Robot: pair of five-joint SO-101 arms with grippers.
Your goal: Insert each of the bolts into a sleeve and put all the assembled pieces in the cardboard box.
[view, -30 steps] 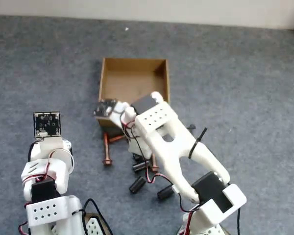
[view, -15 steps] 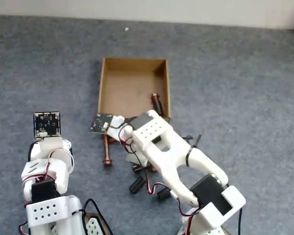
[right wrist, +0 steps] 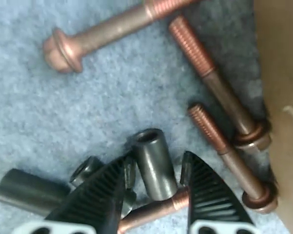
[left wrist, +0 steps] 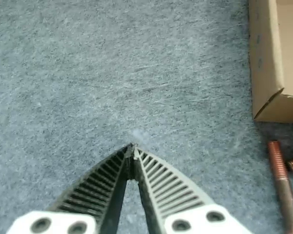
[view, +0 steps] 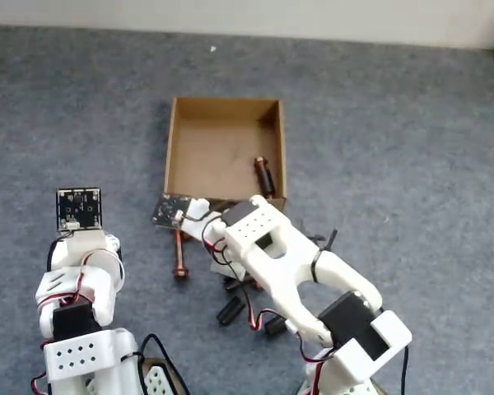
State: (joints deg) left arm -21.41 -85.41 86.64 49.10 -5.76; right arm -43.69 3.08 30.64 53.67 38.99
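Note:
The cardboard box (view: 199, 141) stands at the table's middle, with one bolt-and-sleeve piece (view: 264, 175) lying against its right wall. In front of the box my right arm (view: 267, 243) hangs over the loose parts. My right gripper (right wrist: 154, 168) is open, its jaws on either side of a dark sleeve (right wrist: 154, 161) that lies on another copper bolt (right wrist: 151, 212). Three more copper bolts (right wrist: 112, 27) (right wrist: 215, 78) (right wrist: 229, 156) lie beyond it. My left gripper (left wrist: 132, 150) is shut and empty over bare carpet, left of the box corner (left wrist: 271, 63).
More dark sleeves (view: 230, 310) (view: 276, 323) lie near the right arm's base, and another (right wrist: 31, 192) sits beside the right gripper. A long bolt (view: 179, 251) lies left of the pile. Grey carpet is open to the left and right of the box.
The right arm was at the box's front edge a second ago. The assembled piece now lies inside the box, and the arm has come down lower over the loose parts. The left arm has not moved.

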